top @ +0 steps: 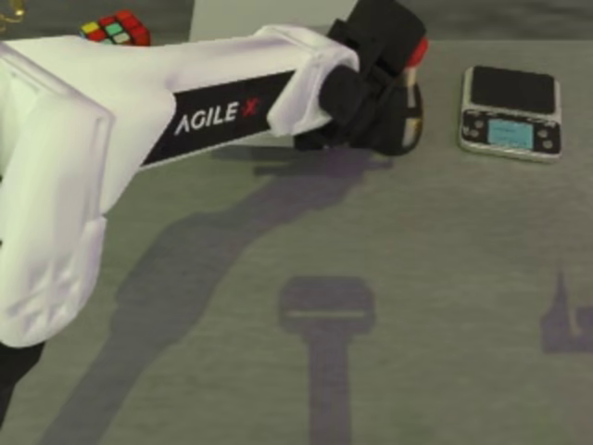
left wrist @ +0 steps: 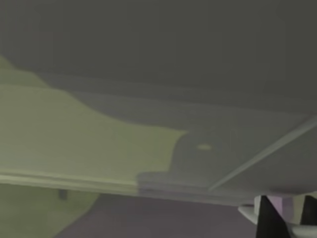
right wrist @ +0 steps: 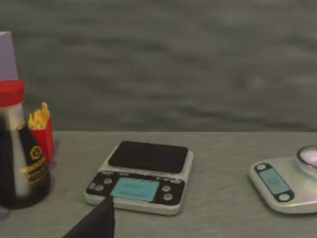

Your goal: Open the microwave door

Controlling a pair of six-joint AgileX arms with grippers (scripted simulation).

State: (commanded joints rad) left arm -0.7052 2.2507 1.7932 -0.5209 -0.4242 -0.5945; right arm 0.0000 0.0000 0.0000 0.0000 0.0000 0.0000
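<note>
1. Light-grey casing of the microwave (top: 243, 19) shows only as a slice at the far edge of the table (top: 445, 278), left of centre in the top view. With so little in frame, you cannot read its long axis or which way it faces.
2. Your left arm reaches across from the left, and its end effector (top: 380, 88) sits right up against the microwave. You cannot tell whether it is released or clenched.
3. Only the left wrist view gives you the appliance close up: a broad flat grey face (left wrist: 198, 74) crossed by a thin seam. You cannot pick out the microwave door there.
4. The right wrist view shows a soy sauce bottle (right wrist: 17, 153), a red carton (right wrist: 44, 136) holding yellow fries, and a white scale (right wrist: 287, 181).
5. Both that view and the top view show the black-and-silver scale (top: 511, 113), right of the left end effector.
6. A Rubik's cube (top: 116, 28) lies at the far left.
7. Your right arm is outside the top view; you cannot tell its end effector's state.
</note>
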